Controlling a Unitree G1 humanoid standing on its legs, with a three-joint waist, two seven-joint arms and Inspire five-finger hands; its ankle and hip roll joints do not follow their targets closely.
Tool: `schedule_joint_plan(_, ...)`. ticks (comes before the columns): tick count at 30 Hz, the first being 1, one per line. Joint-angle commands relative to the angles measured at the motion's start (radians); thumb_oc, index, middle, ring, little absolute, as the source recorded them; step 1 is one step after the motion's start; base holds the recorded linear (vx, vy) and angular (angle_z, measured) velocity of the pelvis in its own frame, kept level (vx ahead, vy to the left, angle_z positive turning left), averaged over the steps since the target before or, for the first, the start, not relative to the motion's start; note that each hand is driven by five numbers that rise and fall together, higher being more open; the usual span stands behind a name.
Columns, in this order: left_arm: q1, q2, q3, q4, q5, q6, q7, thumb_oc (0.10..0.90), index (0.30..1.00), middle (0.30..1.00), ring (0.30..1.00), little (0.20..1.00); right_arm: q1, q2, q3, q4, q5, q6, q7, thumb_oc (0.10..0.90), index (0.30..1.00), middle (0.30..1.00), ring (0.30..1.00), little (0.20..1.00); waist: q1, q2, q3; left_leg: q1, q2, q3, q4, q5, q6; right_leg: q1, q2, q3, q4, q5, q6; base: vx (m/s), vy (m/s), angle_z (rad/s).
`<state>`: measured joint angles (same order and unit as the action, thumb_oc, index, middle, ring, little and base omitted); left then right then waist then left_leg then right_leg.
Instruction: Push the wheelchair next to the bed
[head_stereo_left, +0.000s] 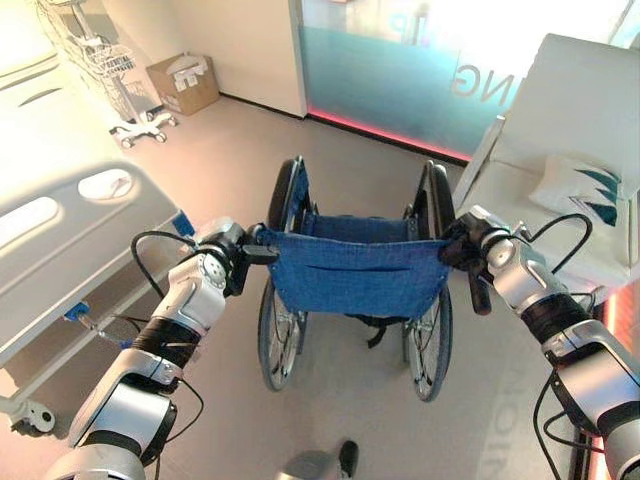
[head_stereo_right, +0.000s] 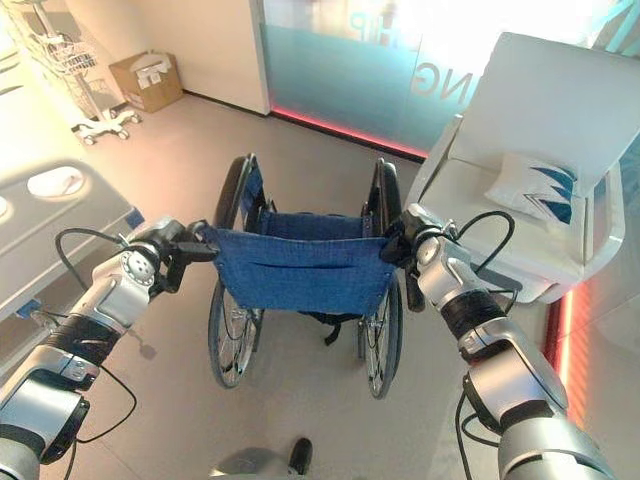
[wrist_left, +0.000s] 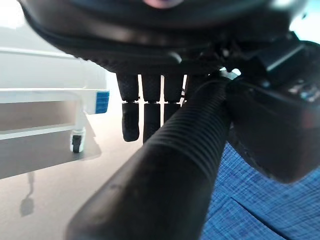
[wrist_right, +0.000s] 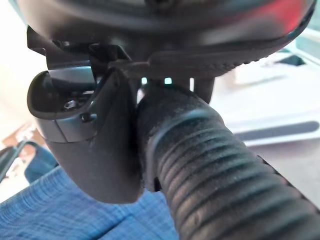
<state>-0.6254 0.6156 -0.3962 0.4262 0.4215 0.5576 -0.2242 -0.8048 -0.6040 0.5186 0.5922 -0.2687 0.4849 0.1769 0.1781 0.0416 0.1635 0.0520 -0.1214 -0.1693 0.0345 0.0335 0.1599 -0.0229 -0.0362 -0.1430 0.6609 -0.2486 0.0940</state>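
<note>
A wheelchair with a blue cloth back stands in front of me, facing away. My left hand is shut on its left push handle; the fingers reach down past the ribbed grip. My right hand is shut on the right push handle, with the thumb lying beside the grip. The white bed runs along the left, its side rail close to my left arm. The wheelchair sits to the right of the bed's near end, with a strip of floor between them.
A white padded couch with a pillow stands close on the right. At the back left are a cardboard box and a wheeled stand. A frosted glass partition closes the far side. The bed's caster rests on the floor.
</note>
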Motion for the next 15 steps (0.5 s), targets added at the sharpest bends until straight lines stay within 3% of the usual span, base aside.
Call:
schedule_joint_plan(1, 0.258, 0.005, -0.046, 0.113, -0.062, -0.080, -0.090, 0.400, 0.300, 0.300, 0.300, 0.300, -0.007, -0.180, 0.093, -0.112, -0.184, -0.196, 0.010, 0.400, 0.300, 0.300, 0.300, 0.300, -0.014, -0.057, 0.087, -0.085, 0.001, 0.036, 0.117, -0.053, -0.053, -0.146, -0.112, 0.045, -0.270, 0.438, 0.034, 0.23, -0.194, 0.24)
schedule_joint_plan(4, 0.243, 0.010, -0.044, 0.100, -0.058, -0.094, -0.099, 0.400, 0.300, 0.300, 0.300, 0.300, -0.041, -0.205, 0.099, -0.140, -0.212, -0.214, 0.035, 0.400, 0.300, 0.300, 0.300, 0.300, -0.045, -0.075, 0.115, -0.035, -0.006, -0.020, 0.136, -0.115, -0.058, -0.229, -0.161, 0.079, -0.420, 0.494, 0.059, 0.43, -0.271, 0.74)
schedule_joint_plan(5, 0.238, 0.011, -0.052, 0.082, -0.056, -0.093, -0.107, 0.400, 0.300, 0.300, 0.300, 0.300, -0.063, -0.236, 0.101, -0.168, -0.233, -0.229, 0.067, 0.400, 0.300, 0.300, 0.300, 0.300, -0.059, -0.079, 0.118, -0.004, 0.000, -0.068, 0.138, -0.149, -0.068, -0.223, -0.167, 0.109, -0.568, 0.485, 0.066, 0.49, -0.268, 0.89)
schedule_joint_plan(8, 0.238, 0.013, -0.053, 0.059, -0.045, -0.105, -0.124, 0.400, 0.300, 0.300, 0.300, 0.300, -0.094, -0.274, 0.108, -0.213, -0.280, -0.235, 0.120, 0.400, 0.300, 0.300, 0.300, 0.300, -0.070, -0.084, 0.111, 0.019, 0.017, -0.120, 0.150, -0.186, -0.083, -0.202, -0.164, 0.152, -0.682, 0.494, 0.080, 0.49, -0.324, 0.92)
schedule_joint_plan(12, 0.262, 0.026, -0.052, 0.007, -0.031, -0.116, -0.157, 0.400, 0.300, 0.300, 0.300, 0.300, -0.154, -0.323, 0.141, -0.235, -0.277, -0.213, 0.173, 0.400, 0.300, 0.300, 0.300, 0.300, -0.072, -0.117, 0.086, 0.026, 0.063, -0.148, 0.170, -0.219, -0.123, -0.147, -0.146, 0.180, -0.627, 0.462, 0.083, 0.41, -0.393, 0.97)
schedule_joint_plan(13, 0.273, 0.031, -0.054, -0.001, -0.056, -0.101, -0.160, 0.400, 0.300, 0.300, 0.300, 0.300, -0.176, -0.350, 0.155, -0.235, -0.268, -0.234, 0.194, 0.400, 0.300, 0.300, 0.300, 0.300, -0.076, -0.117, 0.079, 0.032, 0.111, -0.136, 0.173, -0.194, -0.145, -0.132, -0.131, 0.158, -0.575, 0.421, 0.076, 0.33, -0.281, 0.93)
schedule_joint_plan(14, 0.274, 0.032, -0.057, -0.002, -0.063, -0.100, -0.160, 0.400, 0.300, 0.300, 0.300, 0.300, -0.182, -0.354, 0.159, -0.236, -0.267, -0.236, 0.201, 0.400, 0.300, 0.300, 0.300, 0.300, -0.079, -0.115, 0.078, 0.036, 0.125, -0.131, 0.171, -0.185, -0.151, -0.130, -0.128, 0.150, -0.559, 0.408, 0.071, 0.47, -0.381, 1.16)
schedule_joint_plan(15, 0.277, 0.027, -0.063, -0.004, -0.090, -0.077, -0.152, 0.400, 0.300, 0.300, 0.300, 0.300, -0.203, -0.368, 0.172, -0.246, -0.260, -0.255, 0.218, 0.400, 0.300, 0.300, 0.300, 0.300, -0.086, -0.115, 0.078, 0.047, 0.184, -0.096, 0.169, -0.126, -0.175, -0.122, -0.126, 0.104, -0.516, 0.370, 0.056, 0.33, -0.276, 0.81)
